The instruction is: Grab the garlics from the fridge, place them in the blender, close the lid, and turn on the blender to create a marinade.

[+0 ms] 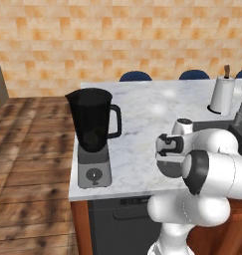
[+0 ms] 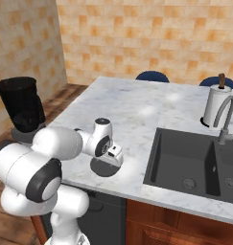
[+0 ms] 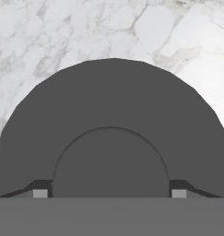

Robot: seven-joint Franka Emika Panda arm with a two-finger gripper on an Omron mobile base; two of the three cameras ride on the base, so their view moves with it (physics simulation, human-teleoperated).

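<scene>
The gripper hangs low over the lid, which lies flat on the marble counter, its 2 fingertips set apart at either side of the lid's raised centre. The blender stands uncovered at the counter's left end, well apart from the lid.

One blender stands at the tabletop's left front corner. One lid lies near the front edge. One paper towel roll stands by one sink with one tap. Three chairs line the far edge.
</scene>
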